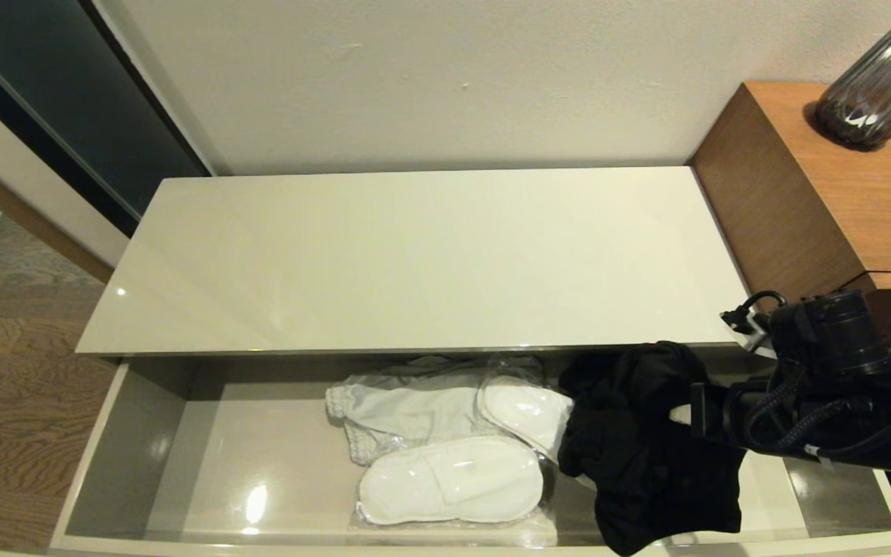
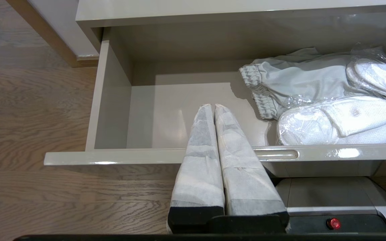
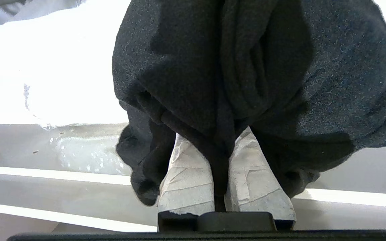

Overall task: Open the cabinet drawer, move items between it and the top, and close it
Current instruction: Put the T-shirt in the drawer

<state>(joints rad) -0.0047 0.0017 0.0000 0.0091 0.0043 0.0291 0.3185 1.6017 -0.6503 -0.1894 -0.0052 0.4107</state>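
The cabinet drawer [image 1: 117,456] stands pulled out below the bare beige top [image 1: 414,255]. Inside lie a light grey garment [image 1: 407,410] with an elastic band and two wrapped pairs of white slippers [image 1: 453,480] [image 1: 527,410]. My right gripper [image 3: 218,140] is shut on the black garment [image 1: 646,456], which hangs bunched over the drawer's right part and hides the fingertips. The right arm [image 1: 824,387] reaches in from the right. My left gripper [image 2: 212,106] is shut and empty, low in front of the drawer's left half, next to a handle notch [image 2: 275,154].
A taller brown wooden unit [image 1: 840,193] stands at the right, with a dark ribbed glass vase [image 1: 879,85] on it. Wood floor [image 1: 5,387] lies to the left. A wall rises right behind the cabinet.
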